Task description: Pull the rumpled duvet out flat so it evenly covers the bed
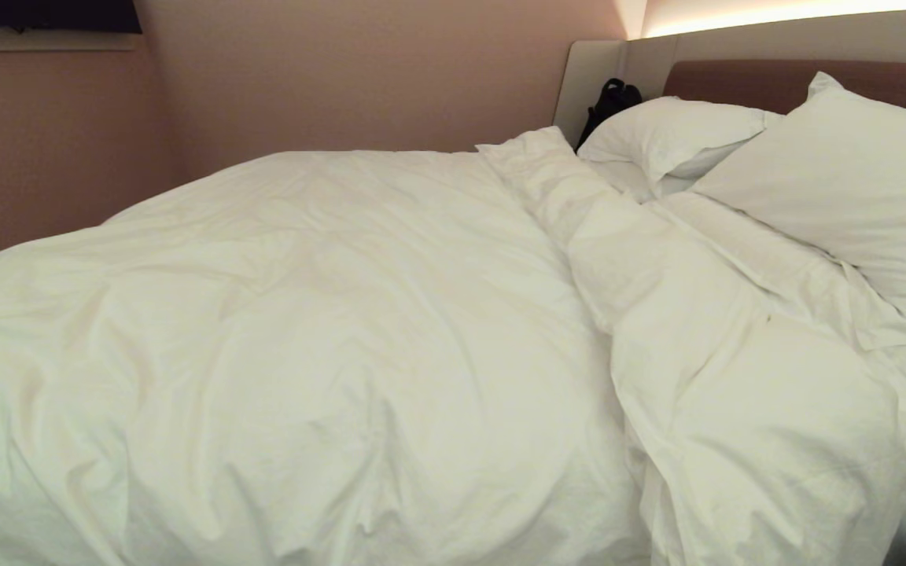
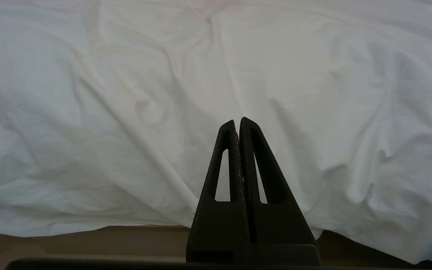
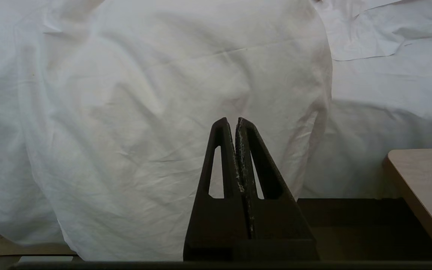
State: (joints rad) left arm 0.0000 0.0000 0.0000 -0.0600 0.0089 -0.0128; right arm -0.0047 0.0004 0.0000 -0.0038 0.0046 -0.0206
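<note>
Sensibly, with both the left claw and right claw pinched closed on nothing beside the bed, the bunched duvet heaped across it wants a grip on its turned-back edge near the pillows.

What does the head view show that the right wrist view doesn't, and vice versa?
Head only: two pillows, the headboard, a black object in the far corner, and the walls. Neither arm appears there.
Right wrist only: the right gripper, shut and holding nothing, in front of the bed's side, plus a light wooden surface.
Both: the rumpled duvet, hanging over the near edge.
</note>
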